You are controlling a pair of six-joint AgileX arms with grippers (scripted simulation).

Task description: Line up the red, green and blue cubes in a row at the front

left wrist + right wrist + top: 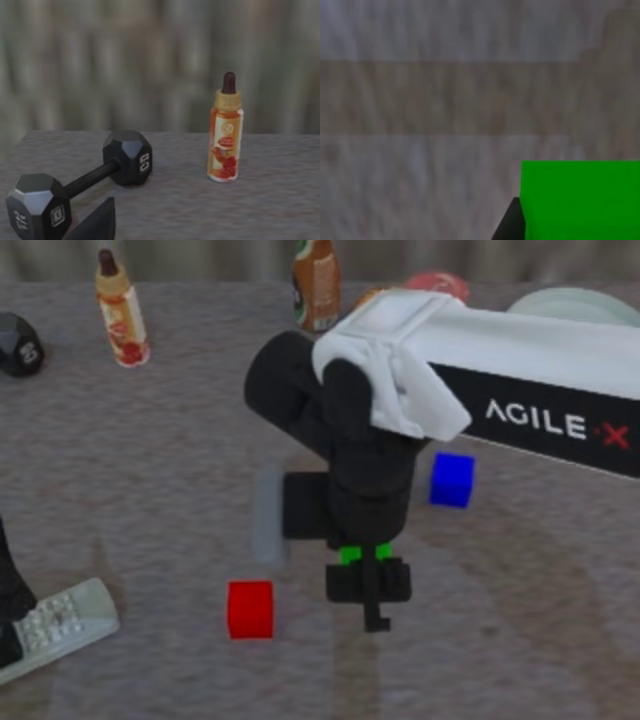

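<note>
My right gripper (366,560) hangs over the table's middle front, shut on the green cube (351,554), of which only two slivers show under it. In the right wrist view the green cube (580,200) fills a corner, with one dark finger (512,225) against its side. The red cube (250,609) sits on the table to the left of the gripper, a little nearer the front. Behind and to the right lies the blue cube (452,480). My left arm (10,595) is parked at the left edge; one finger (97,222) shows, nothing by it.
A remote control (55,625) lies at the front left beside the left arm. A black dumbbell (18,343) and a dropper bottle (122,310) stand at the back left. Another bottle (316,280), a red object (437,283) and a pale plate (580,305) line the back edge.
</note>
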